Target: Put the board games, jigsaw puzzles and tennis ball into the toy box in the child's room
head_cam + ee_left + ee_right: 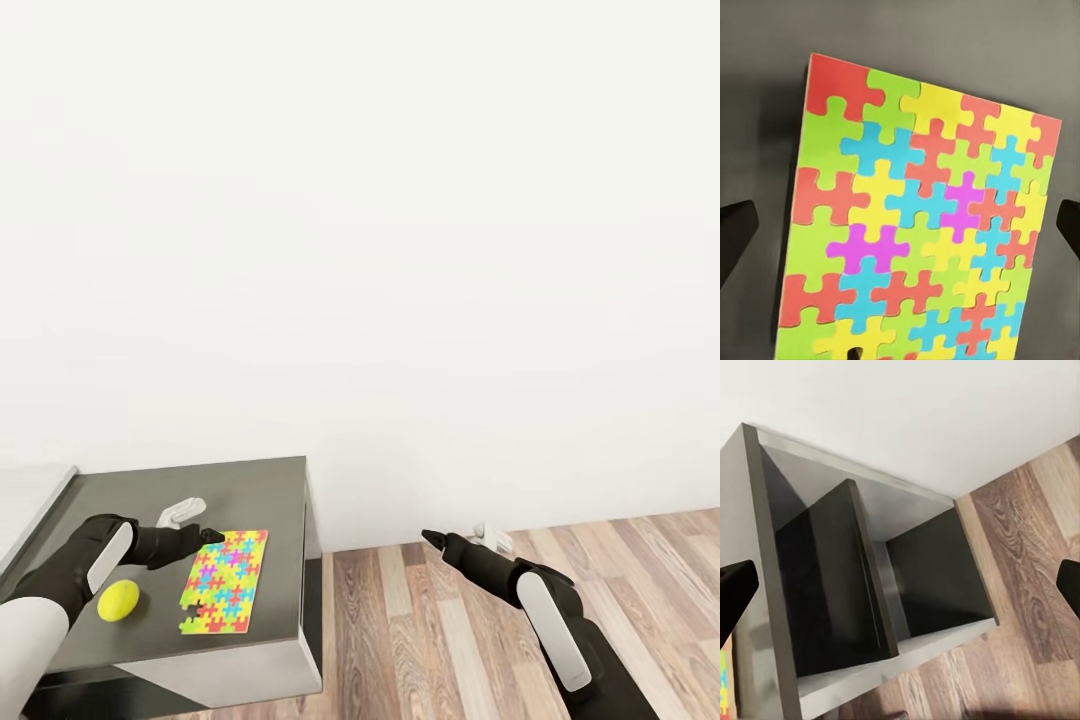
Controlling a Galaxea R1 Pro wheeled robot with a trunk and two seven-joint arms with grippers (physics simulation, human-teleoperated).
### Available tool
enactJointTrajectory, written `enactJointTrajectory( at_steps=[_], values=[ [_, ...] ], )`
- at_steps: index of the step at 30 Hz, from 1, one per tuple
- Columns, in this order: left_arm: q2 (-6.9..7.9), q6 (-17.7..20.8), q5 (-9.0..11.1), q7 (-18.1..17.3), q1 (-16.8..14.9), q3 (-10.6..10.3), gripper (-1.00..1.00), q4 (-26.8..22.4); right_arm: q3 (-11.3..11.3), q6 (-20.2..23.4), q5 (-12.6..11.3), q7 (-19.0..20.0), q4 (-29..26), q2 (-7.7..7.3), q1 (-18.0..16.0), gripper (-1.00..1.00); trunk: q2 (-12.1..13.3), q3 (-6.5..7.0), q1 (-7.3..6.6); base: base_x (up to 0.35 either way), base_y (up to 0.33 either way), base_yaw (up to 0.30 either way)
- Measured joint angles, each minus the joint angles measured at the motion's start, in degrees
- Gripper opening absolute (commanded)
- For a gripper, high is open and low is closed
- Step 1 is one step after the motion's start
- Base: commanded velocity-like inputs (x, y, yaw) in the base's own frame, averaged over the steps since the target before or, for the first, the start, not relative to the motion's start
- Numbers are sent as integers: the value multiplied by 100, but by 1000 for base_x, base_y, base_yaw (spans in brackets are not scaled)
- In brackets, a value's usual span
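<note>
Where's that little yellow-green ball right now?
In the head view, the tennis ball sits on the dark grey table at lower left, beside the jigsaw puzzle, near the left arm.

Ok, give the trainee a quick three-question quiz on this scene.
1. True or false: the tennis ball rests on the table.
2. Which hand is over the jigsaw puzzle: A) left hand B) right hand?
3. Fill in: the floor is made of ____ planks.

Key: 1 true; 2 A; 3 wood.
</note>
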Motion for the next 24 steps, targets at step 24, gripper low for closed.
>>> enactJointTrajectory(
  at_steps=[24],
  values=[
    [0,-37,4,0,0,-4,100,0,0,0,8,0,2,3,0,100,0,-206,0,0,0,0]
  ],
)
